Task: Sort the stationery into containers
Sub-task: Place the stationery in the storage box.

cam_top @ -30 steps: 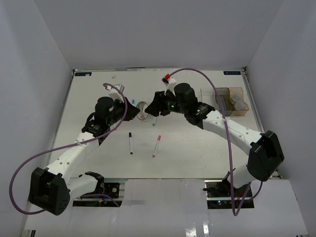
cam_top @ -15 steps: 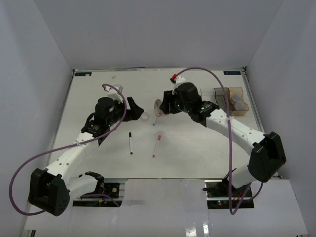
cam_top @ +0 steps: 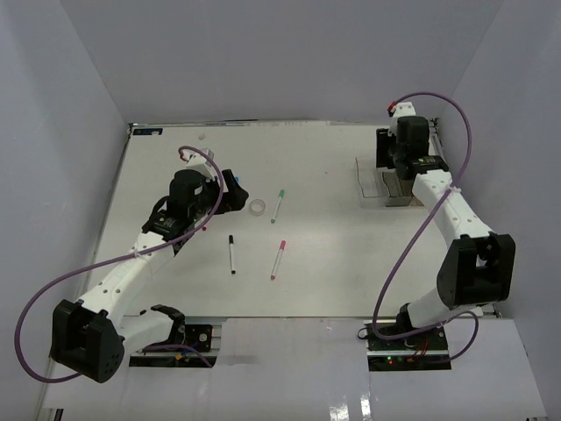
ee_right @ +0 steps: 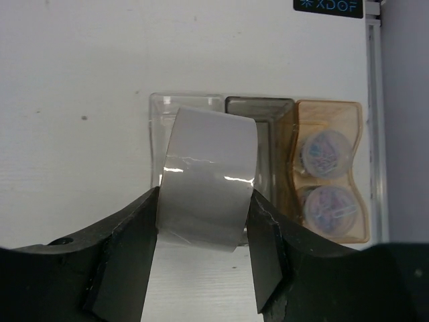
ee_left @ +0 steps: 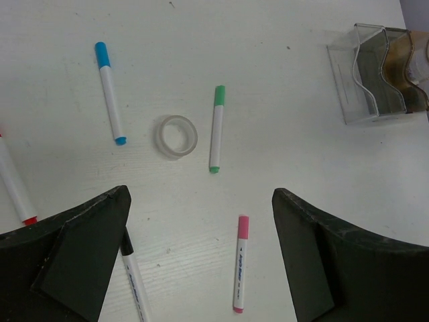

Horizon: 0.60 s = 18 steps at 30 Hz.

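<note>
top view
left gripper (cam_top: 235, 198): low over the white table (cam_top: 333, 246), just left of the clear tape roll (cam_top: 258, 207); from here i cannot tell how its jaws stand.
green marker (cam_top: 279, 204): flat on the table, just right of the clear tape roll.
black marker (cam_top: 231, 253) and pink marker (cam_top: 277, 260): flat on the table, nearer the arm bases, apart from each other.
right gripper (cam_top: 396, 175): above the bins (cam_top: 366, 182) at the far right; its grasp is hidden from this angle.

left wrist view
left gripper: spread wide, nothing between its fingers (ee_left: 80, 255).
clear tape roll: lying flat, between the blue marker (ee_left: 109, 92) and the green marker, touching neither.
red marker (ee_left: 15, 184): at the left edge, partly cut off.
pink marker and black marker: low in the view, near the fingers.
bins: in the top right corner, well apart from the markers.

right wrist view
right gripper: clamped on the grey tape roll (ee_right: 208, 178), one finger against each flat side, the roll on edge.
grey tape roll: in front of the seam between the clear bin (ee_right: 184, 106) and the smoky grey bin (ee_right: 261, 111); its height over them cannot be told.
amber bin (ee_right: 333, 113): holds two round clear tubs of small coloured pieces, one beyond the other.
</note>
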{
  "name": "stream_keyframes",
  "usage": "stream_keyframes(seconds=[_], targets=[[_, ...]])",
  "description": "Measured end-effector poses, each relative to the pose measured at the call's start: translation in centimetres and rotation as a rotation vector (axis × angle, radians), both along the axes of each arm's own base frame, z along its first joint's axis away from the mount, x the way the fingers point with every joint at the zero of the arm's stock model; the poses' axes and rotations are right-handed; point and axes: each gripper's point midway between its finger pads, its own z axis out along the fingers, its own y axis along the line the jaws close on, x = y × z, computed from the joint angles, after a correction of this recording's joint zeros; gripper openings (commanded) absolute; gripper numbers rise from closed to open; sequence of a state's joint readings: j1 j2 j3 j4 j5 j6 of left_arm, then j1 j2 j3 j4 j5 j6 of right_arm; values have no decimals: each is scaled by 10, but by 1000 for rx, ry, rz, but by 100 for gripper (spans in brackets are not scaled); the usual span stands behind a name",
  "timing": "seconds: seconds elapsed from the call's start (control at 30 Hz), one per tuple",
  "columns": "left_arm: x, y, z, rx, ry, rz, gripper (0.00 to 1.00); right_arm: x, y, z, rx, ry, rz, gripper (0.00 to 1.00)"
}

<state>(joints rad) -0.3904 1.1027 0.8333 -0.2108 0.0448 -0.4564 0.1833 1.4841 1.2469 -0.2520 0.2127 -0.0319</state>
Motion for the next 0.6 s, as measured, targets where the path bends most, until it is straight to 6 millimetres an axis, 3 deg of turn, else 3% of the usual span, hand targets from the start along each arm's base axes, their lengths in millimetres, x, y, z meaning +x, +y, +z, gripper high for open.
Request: stream_keyframes(seconds=[0.13,0.27,0.43,0.6], targets=[[-1,3,-4,14,12,9,98,26,-28,-11,-37,30,-1,15],[-2,4,-6,21,21,10,98,46,-51,-42,-35,98,-8,18],[-1,4,-8,27,23,13,98,49,-58,-73,-12,169,6,18],[-2,5,-8,31,25,12,98,51,-62,-88,-11,200,12,21]])
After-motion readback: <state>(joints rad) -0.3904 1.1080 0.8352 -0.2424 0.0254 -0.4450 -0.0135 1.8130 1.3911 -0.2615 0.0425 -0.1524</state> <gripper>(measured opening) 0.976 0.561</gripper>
